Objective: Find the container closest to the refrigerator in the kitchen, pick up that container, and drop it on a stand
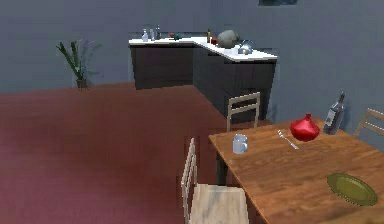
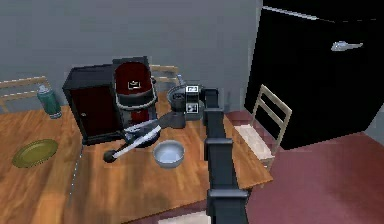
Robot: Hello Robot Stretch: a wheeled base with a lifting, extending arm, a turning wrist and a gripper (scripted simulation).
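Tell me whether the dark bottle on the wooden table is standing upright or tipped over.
Upright. In the forward view the bottle stands on its base near the far edge of the wooden table, with its neck pointing straight up.

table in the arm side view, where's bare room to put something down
On the table, bare wood lies between the green plate and the grey bowl, on the near side of the dark box. It is crowded around the red and black machine, the bowl and the arm.

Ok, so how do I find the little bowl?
Look at the big wooden table near the black refrigerator. Close to the dark box on it sits the bowl. It is round, pale blue-grey and hollow, unlike the flat greenish plate at the table's other end.
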